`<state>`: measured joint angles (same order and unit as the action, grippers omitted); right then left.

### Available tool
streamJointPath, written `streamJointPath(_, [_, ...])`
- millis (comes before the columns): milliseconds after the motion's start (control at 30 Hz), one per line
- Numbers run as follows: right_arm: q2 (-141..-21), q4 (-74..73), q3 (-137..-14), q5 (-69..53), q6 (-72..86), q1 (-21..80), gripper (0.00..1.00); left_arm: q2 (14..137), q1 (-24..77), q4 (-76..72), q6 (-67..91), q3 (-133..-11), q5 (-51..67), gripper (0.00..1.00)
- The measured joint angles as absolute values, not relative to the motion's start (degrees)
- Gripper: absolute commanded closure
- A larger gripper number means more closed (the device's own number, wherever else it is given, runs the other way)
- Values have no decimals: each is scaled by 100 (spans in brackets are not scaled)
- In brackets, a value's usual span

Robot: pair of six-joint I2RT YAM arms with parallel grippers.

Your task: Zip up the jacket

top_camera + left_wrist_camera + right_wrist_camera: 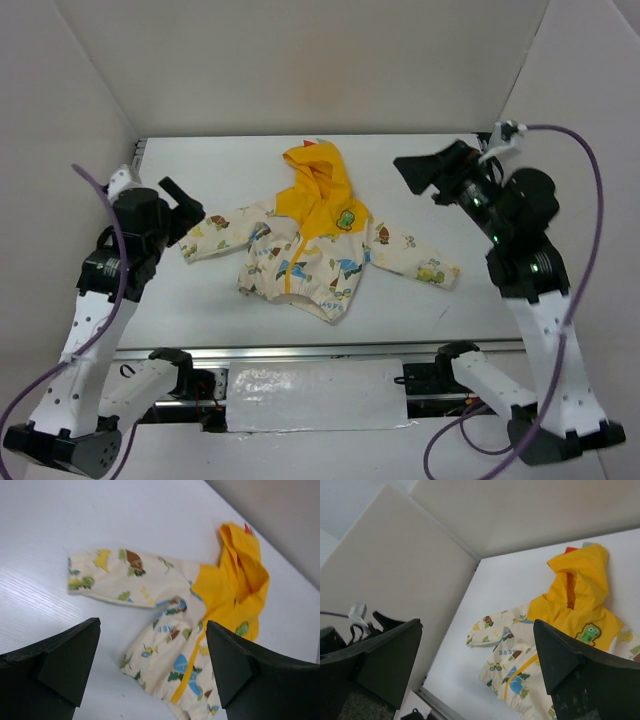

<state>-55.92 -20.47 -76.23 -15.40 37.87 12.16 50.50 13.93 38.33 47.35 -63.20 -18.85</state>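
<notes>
Item: the jacket (315, 245), one piece, child's size, lying flat at the centre of the white table (200, 300) in the top view. The yellow hood (312, 170) points to the upper edge of the frame and the gathered hem (300, 290) to the lower edge. The yellow yoke carries a green dinosaur patch (347, 217), and the body and sleeves are cream with a dinosaur print. One sleeve (215, 235) reaches toward the left of the frame and the other sleeve (420, 262) toward the lower right, both flat on the surface. A yellow strip (192, 667) runs down the front in the left wrist view; whether the zipper is joined cannot be made out. A small red spike (571, 549) shows at the hood's top in the right wrist view. Left gripper (185, 202): at centre left of the top view, just beside the left sleeve cuff, raised off the table, jaws spread wide and holding nothing. Right gripper (415, 178): at upper right of the top view, near the hood and apart from it, jaws spread wide and holding nothing. Surroundings: pale walls (300, 60) on three sides, a purple cable (590, 180) looping over the right arm, and a silvery strip (315, 395) at lower centre.
</notes>
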Motion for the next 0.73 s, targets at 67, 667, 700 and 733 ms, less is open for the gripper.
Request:
streamJointPath(67, [-4912,-2239,-7391,-1503,3597,1216,0,5048,707,3959,4604,-6560,-1824,1])
streamJointPath(667, [-1841,-4445,-6418,513,2794,2156,0,3638,-982,4075,3433,-5774,-1140,0])
streamJointPath(700, [-1833,-4464,-6414,607,2797,2196,0,3638,-980,4082,3422,-5697,-1120,1])
streamJointPath(733, [-1839,-4471,-6403,698,2797,2226,0,3640,-980,4093,3411,-5636,-1103,1])
